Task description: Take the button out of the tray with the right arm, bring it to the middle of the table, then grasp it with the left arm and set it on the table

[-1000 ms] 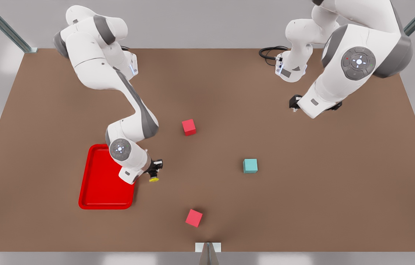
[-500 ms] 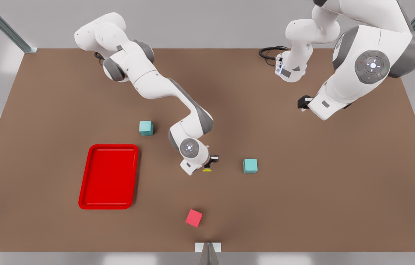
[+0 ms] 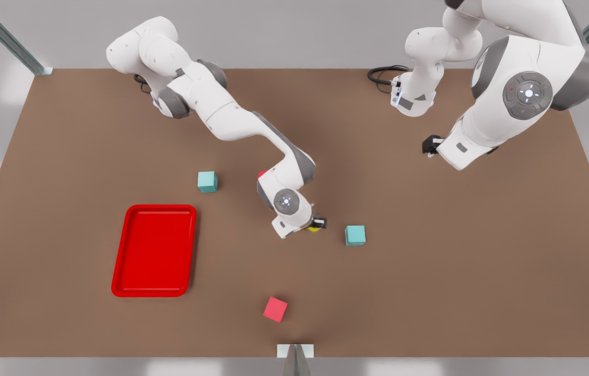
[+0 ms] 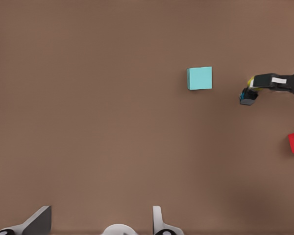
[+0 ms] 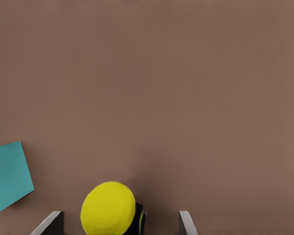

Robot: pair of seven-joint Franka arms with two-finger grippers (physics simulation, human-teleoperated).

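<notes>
Right gripper (image 3: 317, 223) grips the button (image 3: 314, 228) mid-table beside a teal cube (image 3: 355, 235), so my spread left gripper (image 4: 100, 221) can reach it.

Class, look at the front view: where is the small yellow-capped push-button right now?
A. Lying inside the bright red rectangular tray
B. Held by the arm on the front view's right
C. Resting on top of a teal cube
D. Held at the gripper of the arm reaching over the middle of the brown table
D: the yellow-capped push-button sits at the right gripper over mid-table, beside the teal cube; the bright red rectangular tray holds nothing.
</notes>
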